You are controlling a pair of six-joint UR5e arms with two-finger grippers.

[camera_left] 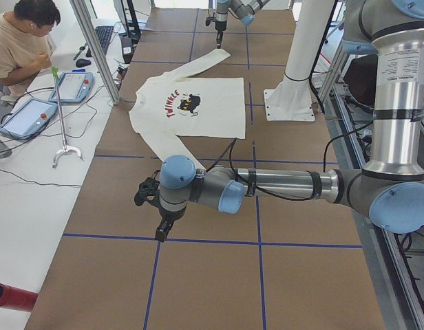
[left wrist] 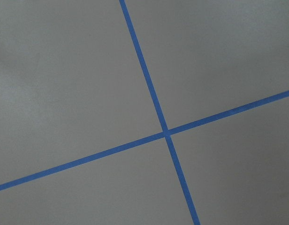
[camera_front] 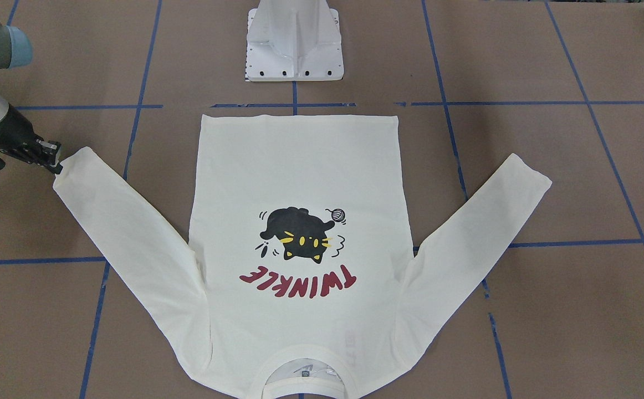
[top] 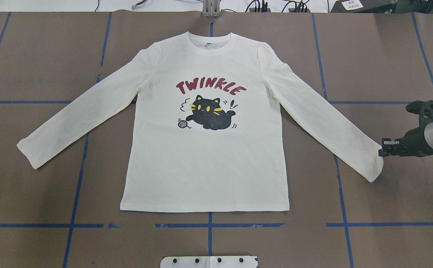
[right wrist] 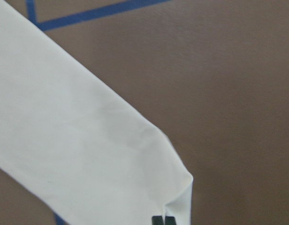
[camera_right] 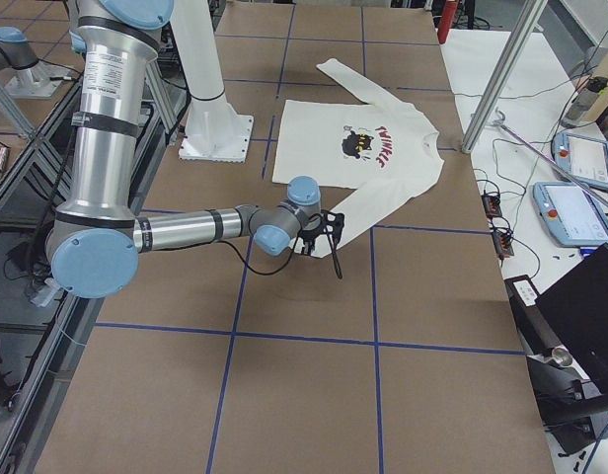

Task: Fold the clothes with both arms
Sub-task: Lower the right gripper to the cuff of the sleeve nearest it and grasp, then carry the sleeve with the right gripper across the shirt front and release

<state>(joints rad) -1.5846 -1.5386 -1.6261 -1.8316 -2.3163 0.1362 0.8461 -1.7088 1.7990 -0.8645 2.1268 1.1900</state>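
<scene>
The cream-white long-sleeved T-shirt (top: 205,163) lies flat on the brown table, print up, both sleeves spread out; it also shows in the front-facing view (camera_front: 300,166). My right gripper (top: 381,152) is at the cuff of the sleeve on the robot's right, seen too in the front-facing view (camera_front: 56,166). In the right wrist view the sleeve (right wrist: 79,140) ends in a puckered corner pinched between the closed fingertips (right wrist: 157,220). My left gripper (camera_left: 160,230) hangs over bare table far from the shirt, seen only in the exterior left view, so I cannot tell if it is open or shut.
The white pedestal base (camera_front: 294,44) stands just behind the shirt's hem. Blue tape lines (left wrist: 165,131) grid the table. An operator (camera_left: 19,41) sits at a side bench with pendants (camera_left: 29,117).
</scene>
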